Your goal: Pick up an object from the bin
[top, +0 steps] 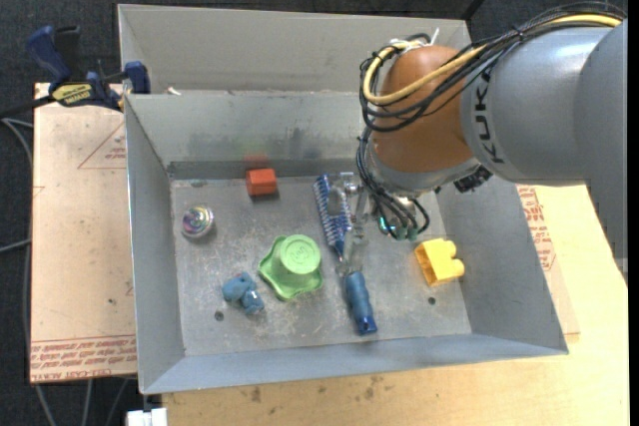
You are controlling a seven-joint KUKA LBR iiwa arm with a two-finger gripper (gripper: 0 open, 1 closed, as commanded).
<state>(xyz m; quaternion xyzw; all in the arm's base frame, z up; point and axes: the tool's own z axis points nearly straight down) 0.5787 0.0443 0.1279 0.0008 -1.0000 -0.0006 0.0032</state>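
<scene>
Bin [150, 244]: grey sheet metal, sloped walls, flat scuffed floor. Arm enters from the right, and a glossy orange cover [419, 110] with looped cables sits above the wrist.

Gripper [349, 219] is low over the middle of the floor, right against a blue-and-white ribbed piece [328, 210] that lies lengthwise, pointing towards the back wall. I cannot tell from here whether the gripper is spread or closed, nor whether it has the ribbed piece in its grasp.

Nearest neighbours:
- blue cylinder [358, 302], smooth, lying just in front of the ribbed piece; cannot tell whether the two are joined
- green cup [293, 266], soft-looking, flared wavy rim, just left
- yellow block [439, 260], notched and hard-edged, near on the right

Further off: red block [262, 182] by the back wall, silvery round thing [197, 221] at left, small blue lump [243, 294] front left.

Nothing is heaped. Bare floor lies behind the gripper and in the front-right corner.
</scene>
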